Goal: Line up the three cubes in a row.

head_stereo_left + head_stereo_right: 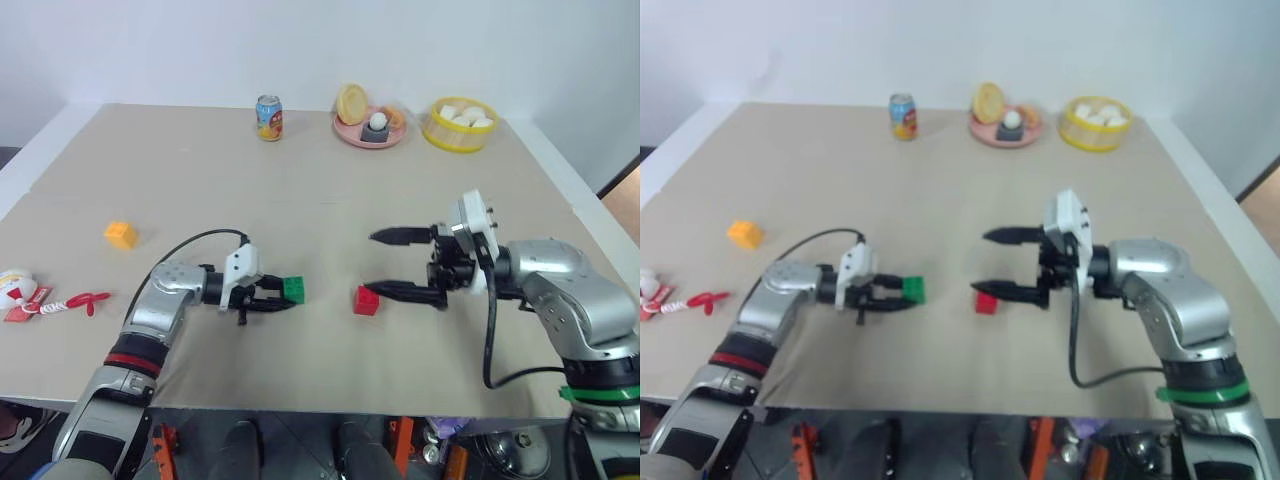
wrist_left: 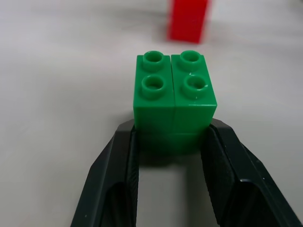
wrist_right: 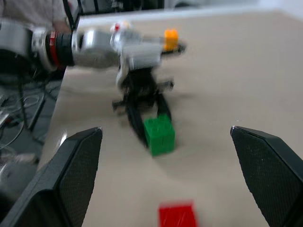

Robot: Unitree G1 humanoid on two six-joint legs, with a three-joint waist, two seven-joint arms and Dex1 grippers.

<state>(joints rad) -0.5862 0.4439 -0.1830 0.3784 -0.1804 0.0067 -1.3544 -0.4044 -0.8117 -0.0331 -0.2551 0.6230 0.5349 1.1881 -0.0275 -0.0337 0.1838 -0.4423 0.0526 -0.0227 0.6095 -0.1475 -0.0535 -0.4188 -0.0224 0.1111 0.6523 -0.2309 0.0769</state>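
Two fingers of left hand [image 2: 171,151] grasping green cube [image 2: 174,94], right hand [image 1: 382,263] released

Green cube [image 1: 294,289] upright beside red cube [image 1: 367,300], orange-yellow cube [image 1: 121,235] far left

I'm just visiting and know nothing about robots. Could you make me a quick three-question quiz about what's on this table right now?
1. True or false: the left hand grips the green cube.
2. Which cube lies nearest the open right hand: A orange-yellow, B red, C green?
3. Fill in: the orange-yellow cube sits far to the robot's ____.

Key: 1 true. 2 B, the red cube. 3 left.
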